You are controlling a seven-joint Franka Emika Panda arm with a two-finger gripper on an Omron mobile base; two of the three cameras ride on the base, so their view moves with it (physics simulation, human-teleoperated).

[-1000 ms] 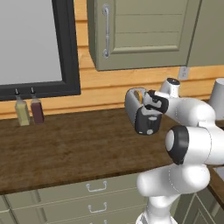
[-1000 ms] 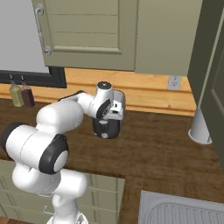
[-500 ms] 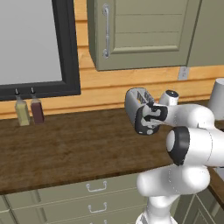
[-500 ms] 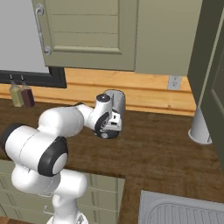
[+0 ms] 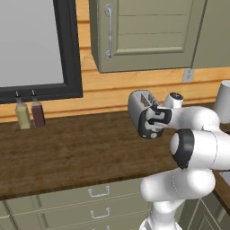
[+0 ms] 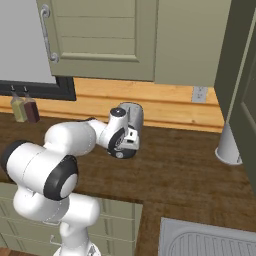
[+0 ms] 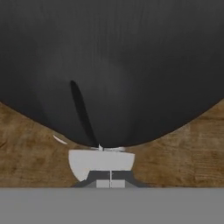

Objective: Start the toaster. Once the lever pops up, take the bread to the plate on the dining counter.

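Hand view shows the fingers point(image 7: 110, 177) closed together, holding nothing, pressed low against the black side of the toaster point(image 7: 109, 65), which stands on the wooden desk point(image 7: 26, 153) near the wall.

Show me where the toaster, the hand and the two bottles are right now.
toaster point(image 5: 136, 104): left base view, silver top by the slots.
hand point(image 7: 110, 183): hand view, between the shut fingertips.
two bottles point(image 5: 29, 114): left base view, bodies, under the window.

Toaster point(image 5: 138, 104) front behind the hand; slot contents too small to tell.
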